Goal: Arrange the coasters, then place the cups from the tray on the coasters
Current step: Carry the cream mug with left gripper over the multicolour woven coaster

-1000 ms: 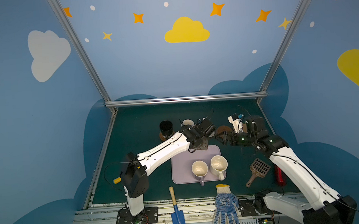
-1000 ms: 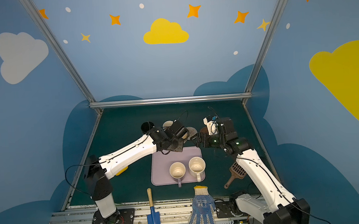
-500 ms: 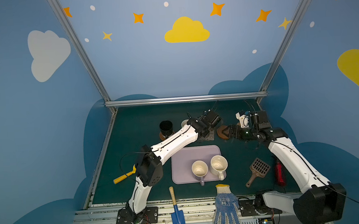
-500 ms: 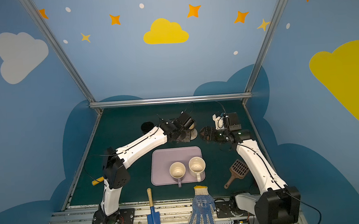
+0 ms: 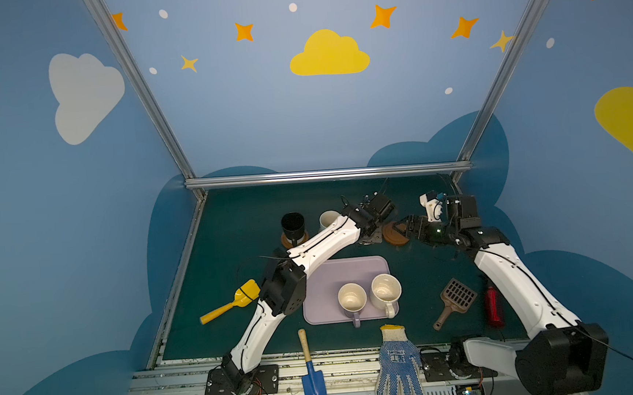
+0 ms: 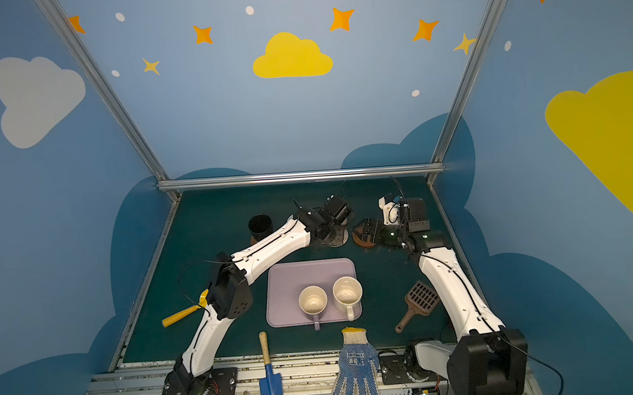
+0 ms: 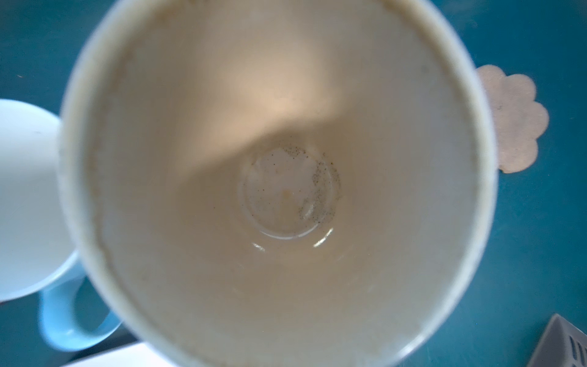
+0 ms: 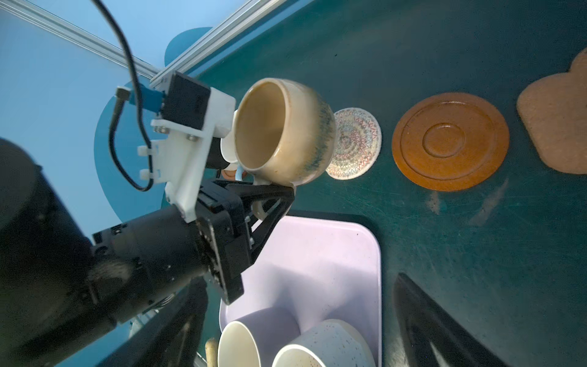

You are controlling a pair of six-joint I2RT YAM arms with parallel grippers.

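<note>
Fingers [image 8: 260,190] of the left gripper [image 8: 276,190] are closed on the handle of the tan mug [image 8: 286,127], as the right wrist view shows. The mug hangs with its base next to the pale woven coaster [image 8: 354,143]; whether the two touch cannot be told. The left wrist view looks straight down into its cream interior [image 7: 286,190].

Beside the woven coaster lies the brown wooden coaster [image 8: 449,141], bare, and past that the cloud-shaped coaster [image 8: 559,127], also bare. The right gripper [image 5: 405,230] hovers over the wooden coaster with its jaws spread wide and nothing between them.

On the other side of the held mug stands the light blue mug [image 5: 328,218]; what it rests on is hidden. Next to it the black mug [image 5: 293,225] sits on the orange coaster [image 5: 285,242].

Nearer the robot, the tray [image 5: 324,281] lies flat on the green table [image 5: 233,231]. It carries two upright mugs close together at its near edge: the lavender mug [image 5: 351,299] and the speckled mug [image 5: 385,291].

Around the tray lie a yellow scoop [image 5: 234,303] on the left, a blue trowel [image 5: 312,378] and a glove [image 5: 397,368] at the front edge, and a brown slotted scoop [image 5: 455,299] and a red bottle [image 5: 493,306] on the right.
</note>
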